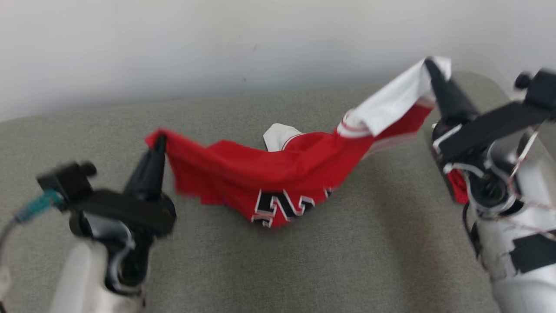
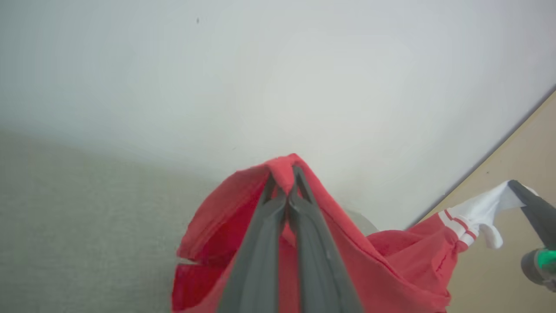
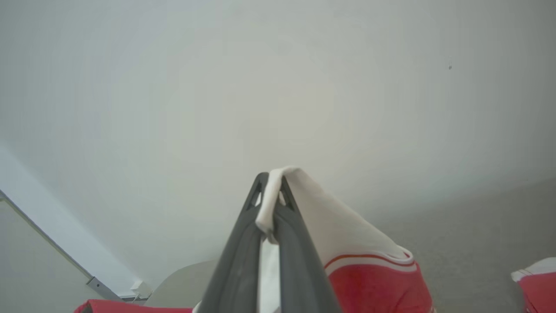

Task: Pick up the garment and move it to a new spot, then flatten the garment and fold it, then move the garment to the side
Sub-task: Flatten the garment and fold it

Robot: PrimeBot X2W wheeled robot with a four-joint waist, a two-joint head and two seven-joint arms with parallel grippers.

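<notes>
The left gripper (image 1: 160, 141), mid left, and right gripper (image 1: 430, 64), upper right, each pinch an end of the shirt (image 1: 278, 171) sagging across the middle, so this looks like the pick-up step, and next both must carry it together somewhere new.

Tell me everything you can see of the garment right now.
The garment is a red jersey-like cloth with white sleeves edged in red-and-white stripes and black-and-white lettering. It hangs bunched and sagging between the two claws: the left claw is shut on a red edge, the right claw shut on a white sleeve end, higher in the head view. Its lettered middle droops toward the grey surface; whether it touches is unclear.
</notes>
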